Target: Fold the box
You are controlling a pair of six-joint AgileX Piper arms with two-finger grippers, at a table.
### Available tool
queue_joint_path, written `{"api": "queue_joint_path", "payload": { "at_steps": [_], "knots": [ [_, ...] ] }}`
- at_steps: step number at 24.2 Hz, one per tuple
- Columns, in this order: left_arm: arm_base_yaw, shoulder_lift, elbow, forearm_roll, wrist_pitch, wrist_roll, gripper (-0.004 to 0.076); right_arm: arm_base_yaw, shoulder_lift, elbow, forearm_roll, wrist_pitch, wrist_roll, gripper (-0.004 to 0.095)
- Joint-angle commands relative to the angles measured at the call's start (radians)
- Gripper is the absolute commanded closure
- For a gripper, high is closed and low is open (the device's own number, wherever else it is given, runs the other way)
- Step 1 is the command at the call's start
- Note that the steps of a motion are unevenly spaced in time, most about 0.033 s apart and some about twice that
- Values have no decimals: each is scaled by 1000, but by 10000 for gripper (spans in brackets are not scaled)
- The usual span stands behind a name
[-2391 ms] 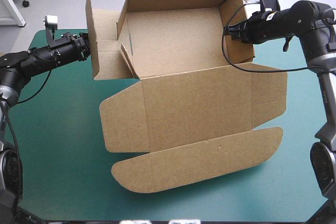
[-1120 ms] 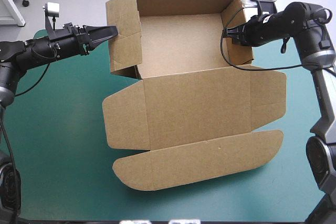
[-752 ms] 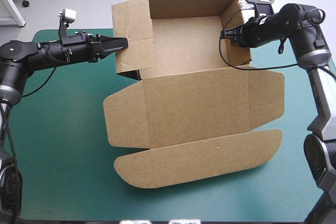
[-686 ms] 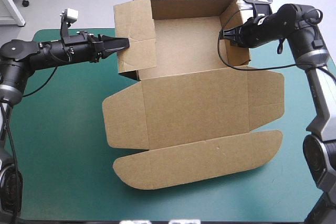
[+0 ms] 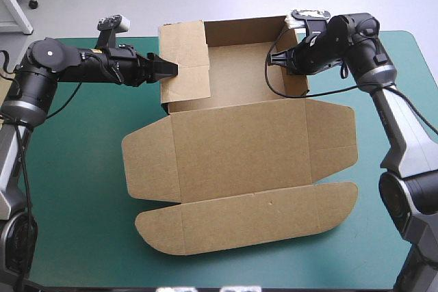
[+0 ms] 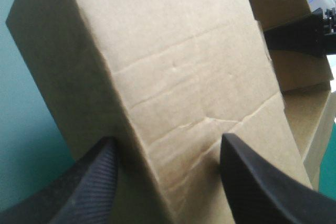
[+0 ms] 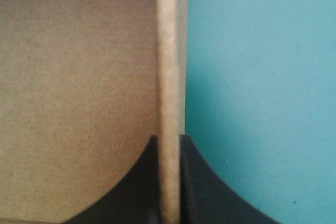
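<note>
The brown box (image 5: 239, 148) lies mid-table as an open tray at the far side, with its lid flat toward the front. My left gripper (image 5: 168, 71) is at the tray's left wall (image 5: 186, 63). In the left wrist view, this gripper (image 6: 168, 156) is open, its fingers (image 6: 89, 182) wide apart with the creased, folded-over wall (image 6: 178, 77) between them. My right gripper (image 5: 279, 59) is at the tray's right wall (image 5: 295, 66). In the right wrist view, that gripper (image 7: 168, 145) is shut on the wall's top edge (image 7: 170, 51), board on one side and teal-green cover on the other.
The lid's rounded front flap (image 5: 246, 217) reaches toward the table's near edge. Bare teal-green cover (image 5: 75, 182) lies left of the box and on its right (image 5: 373, 189). The tray's back wall (image 5: 239, 29) stands close to the table's far edge.
The left side flap, earlier spread outward, now is folded inward over the tray's left end. My left gripper has come up to that end. The box and my right gripper have shifted left.
</note>
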Motion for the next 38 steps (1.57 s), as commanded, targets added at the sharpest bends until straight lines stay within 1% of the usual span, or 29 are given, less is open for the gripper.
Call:
{"api": "queue_joint_path", "payload": {
  "at_steps": [1,7,14,17,21,24,25,27,29,32,33,36,38],
  "knots": [
    [-23,-18,-64,24,-23,-60,306,7,-46,-29,32,-42,21,926],
    [-39,6,-104,99,-25,-108,308,7,-45,-29,16,-31,30,926],
    [-119,64,-198,328,27,-208,311,22,-24,-29,6,3,45,925],
    [-142,93,-238,369,34,-230,319,39,-18,-31,-7,-8,53,926],
    [-165,147,-297,418,94,-268,329,45,-14,-31,-10,-6,60,926],
    [-176,167,-310,468,105,-297,334,45,-12,-31,-8,-4,63,926],
    [-188,176,-320,513,116,-315,356,47,-12,-31,-5,-4,63,926],
    [-201,183,-324,549,119,-329,370,47,-10,-31,6,-4,70,926],
    [-222,196,-327,585,130,-344,370,47,-6,-31,34,-5,70,926],
    [-243,216,-336,635,156,-377,370,47,-4,-31,40,-2,78,926],
    [-251,224,-338,683,162,-398,373,47,-4,-31,52,-2,81,926],
    [-258,242,-347,719,171,-436,386,47,4,-31,87,-2,82,926],
    [-258,244,-358,729,173,-441,398,47,4,-31,80,-2,82,925]
  ]
}}
